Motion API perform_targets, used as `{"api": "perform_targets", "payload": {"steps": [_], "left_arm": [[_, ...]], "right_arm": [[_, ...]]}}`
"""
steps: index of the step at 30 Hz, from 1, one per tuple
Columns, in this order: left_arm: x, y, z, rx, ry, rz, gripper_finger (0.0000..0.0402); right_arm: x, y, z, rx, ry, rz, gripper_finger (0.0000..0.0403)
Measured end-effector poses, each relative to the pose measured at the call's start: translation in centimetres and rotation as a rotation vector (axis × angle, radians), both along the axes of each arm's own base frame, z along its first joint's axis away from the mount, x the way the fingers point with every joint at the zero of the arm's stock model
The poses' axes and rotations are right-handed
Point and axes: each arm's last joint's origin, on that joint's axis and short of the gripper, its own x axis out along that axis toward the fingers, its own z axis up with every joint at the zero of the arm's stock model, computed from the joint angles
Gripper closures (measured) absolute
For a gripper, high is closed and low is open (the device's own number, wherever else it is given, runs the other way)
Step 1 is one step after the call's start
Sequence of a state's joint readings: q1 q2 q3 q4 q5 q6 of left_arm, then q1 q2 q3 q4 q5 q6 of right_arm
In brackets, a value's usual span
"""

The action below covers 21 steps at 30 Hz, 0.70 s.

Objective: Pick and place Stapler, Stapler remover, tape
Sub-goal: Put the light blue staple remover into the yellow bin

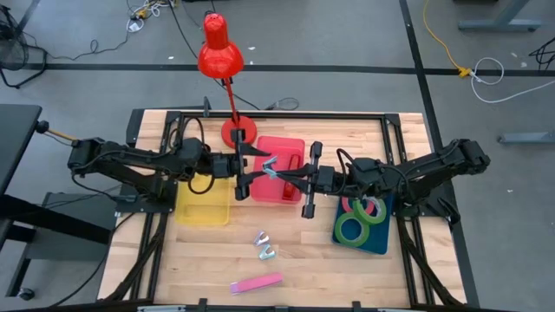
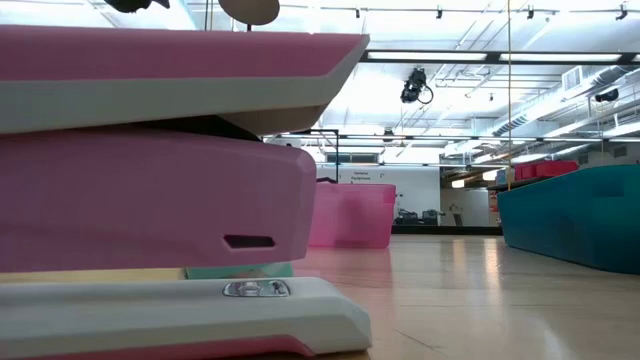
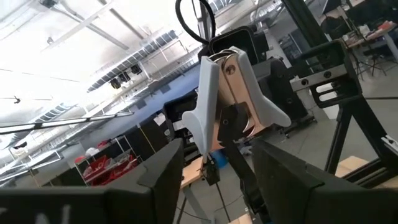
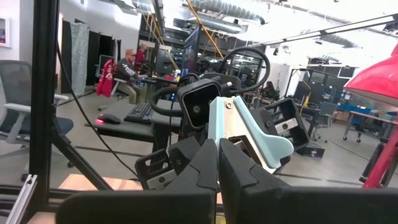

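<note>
Wood planking made up the table [image 1: 303, 269], and seen from above, the pink stapler [image 1: 256, 282] lay flat at 6 o'clock by the near edge, clear of everything else. At table height the same stapler [image 2: 150, 200] filled the foreground. Just beyond it, toward the centre, two loose removers [image 1: 264, 246] lay touching on the bare wood.

Farther in stood three bins in a row: a yellow bin [image 1: 203, 212] at 9 o'clock, a red bin [image 1: 282, 146] at the centre and a blue bin [image 1: 376, 244] at 3 o'clock. The tape [image 1: 352, 229] sat in the blue bin, two green rolls and a pinkish one overlapping.

Both arms reached inward and met over the red bin. The right gripper [image 1: 282, 173] came from 3 o'clock with its fingers [image 4: 199, 162] clamped together on a held remover [image 1: 270, 165], a pale, winged piece [image 4: 249, 134] standing up above them. The left gripper [image 1: 247, 169] faced it from 9 o'clock, fingers [image 3: 165, 165] spread apart and empty, with the held remover [image 3: 230, 106] just ahead of the gap; whether they touched it could not be told.

At 12 o'clock a red lamp [image 1: 219, 52] rose from its base at the far edge.
</note>
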<state>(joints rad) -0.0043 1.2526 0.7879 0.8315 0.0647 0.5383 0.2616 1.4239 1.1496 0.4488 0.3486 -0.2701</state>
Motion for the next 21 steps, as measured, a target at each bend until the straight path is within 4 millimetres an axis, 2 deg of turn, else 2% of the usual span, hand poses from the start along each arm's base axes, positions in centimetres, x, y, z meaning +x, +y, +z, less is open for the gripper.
{"api": "perform_targets", "payload": {"steps": [9, 21], "left_arm": [[-0.01, 0.0, 0.02, 0.005, -0.003, 0.002, 0.0256], [-0.02, 0.0, 0.03, 0.008, -0.003, 0.003, 0.0286]], "right_arm": [[0.0, -0.01, 0.01, 0.0, 0.0, -0.002, 0.0401], [0.01, -0.01, -0.09, 0.042, 0.005, 0.005, 0.0401]]}}
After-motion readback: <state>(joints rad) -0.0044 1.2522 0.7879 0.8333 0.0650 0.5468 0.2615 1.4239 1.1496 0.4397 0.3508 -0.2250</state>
